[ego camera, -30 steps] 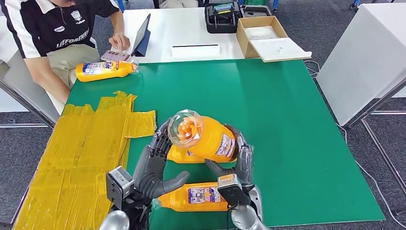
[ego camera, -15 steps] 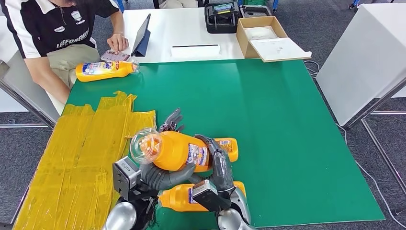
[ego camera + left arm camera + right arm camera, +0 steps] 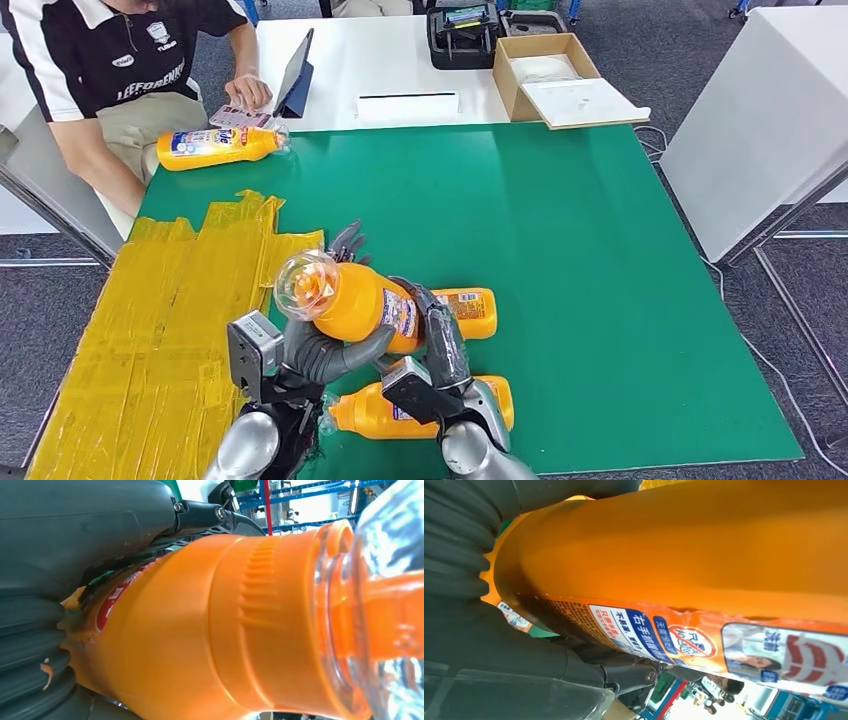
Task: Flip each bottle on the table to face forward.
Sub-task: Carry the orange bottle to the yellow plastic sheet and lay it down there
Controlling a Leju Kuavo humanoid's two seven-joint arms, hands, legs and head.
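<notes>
My right hand holds one orange bottle (image 3: 365, 302) above the green table (image 3: 600, 300), its clear cap (image 3: 305, 283) pointing left and toward me. My left hand (image 3: 335, 352) cradles it from below and behind. My right hand (image 3: 440, 345) wraps its label end. Close up, the bottle's shoulder (image 3: 225, 630) lies against my left hand (image 3: 75, 540), and its label side (image 3: 704, 580) lies against my right hand (image 3: 479, 635). A second orange bottle (image 3: 470, 310) lies on the table behind the held one. A third (image 3: 385, 415) lies near the front edge under my wrists. A fourth (image 3: 215, 147) lies at the far left corner.
Crinkled yellow tape (image 3: 170, 310) covers the table's left part. A person (image 3: 120, 70) sits at the far left corner beside a tablet (image 3: 297, 75). A cardboard box (image 3: 560, 75) and a black case (image 3: 465, 35) stand on the white table behind. A white table (image 3: 770, 120) stands at the right.
The held bottle has moved left and lower from the middle. My left hand now cradles it from below while the right grips it; the cap now tilts up slightly.
</notes>
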